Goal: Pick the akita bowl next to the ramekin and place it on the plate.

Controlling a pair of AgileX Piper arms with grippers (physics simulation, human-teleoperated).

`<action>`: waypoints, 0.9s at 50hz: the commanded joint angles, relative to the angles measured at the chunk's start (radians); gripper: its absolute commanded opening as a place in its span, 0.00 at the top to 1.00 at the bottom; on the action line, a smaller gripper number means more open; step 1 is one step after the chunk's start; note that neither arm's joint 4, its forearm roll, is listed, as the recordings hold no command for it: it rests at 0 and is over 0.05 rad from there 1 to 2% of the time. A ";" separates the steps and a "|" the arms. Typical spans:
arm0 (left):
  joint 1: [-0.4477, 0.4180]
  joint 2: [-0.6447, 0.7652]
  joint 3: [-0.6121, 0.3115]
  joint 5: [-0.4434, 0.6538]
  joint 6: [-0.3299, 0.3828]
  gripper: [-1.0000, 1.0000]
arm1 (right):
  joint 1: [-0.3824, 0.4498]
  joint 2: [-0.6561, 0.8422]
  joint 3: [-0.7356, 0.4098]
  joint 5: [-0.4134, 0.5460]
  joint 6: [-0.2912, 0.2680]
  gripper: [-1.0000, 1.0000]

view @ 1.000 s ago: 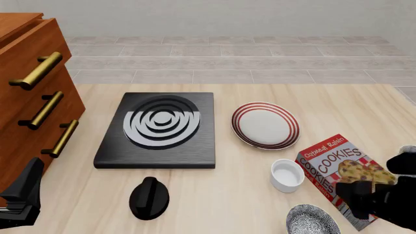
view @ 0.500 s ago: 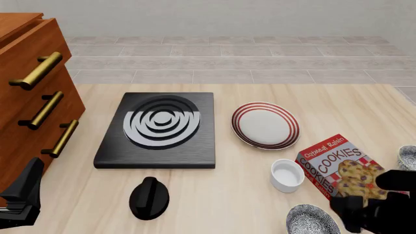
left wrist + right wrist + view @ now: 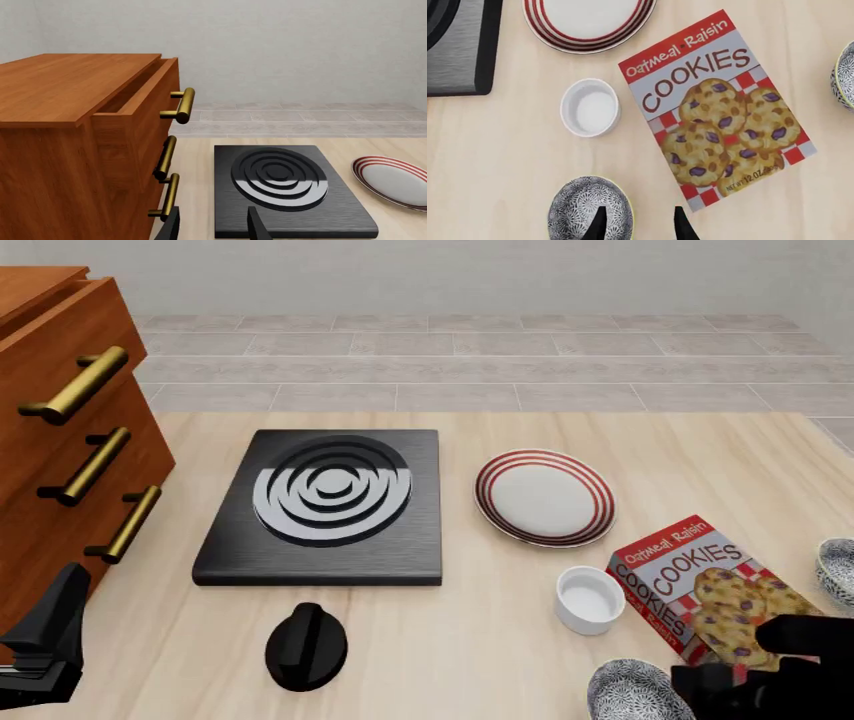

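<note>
Speckled black-and-white akita bowl [image 3: 642, 692] at near right, just beside white ramekin [image 3: 590, 599], well short of red-ringed plate [image 3: 545, 497]. Right gripper [image 3: 636, 223] above its rim, fingers parted, empty. Likely rigid, glazed, slippery, breakable; best pinched across the rim wall. Left gripper [image 3: 212, 225] open, idle.

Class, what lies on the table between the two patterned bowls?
The cookie box lies between the akita bowl and the second patterned bowl, clearest in the right wrist view.
</note>
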 commanded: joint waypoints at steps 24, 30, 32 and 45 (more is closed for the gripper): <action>0.000 0.000 0.000 0.000 0.000 0.00 | 0.030 0.116 0.136 -0.195 0.035 0.00; 0.000 0.000 0.000 0.000 0.000 0.00 | 0.056 0.168 0.167 -0.254 0.051 0.00; 0.000 0.000 0.000 0.000 0.000 0.00 | 0.061 0.174 0.167 -0.258 0.056 0.00; 0.000 0.000 0.000 0.000 0.000 0.00 | 0.082 0.199 0.168 -0.279 0.067 0.00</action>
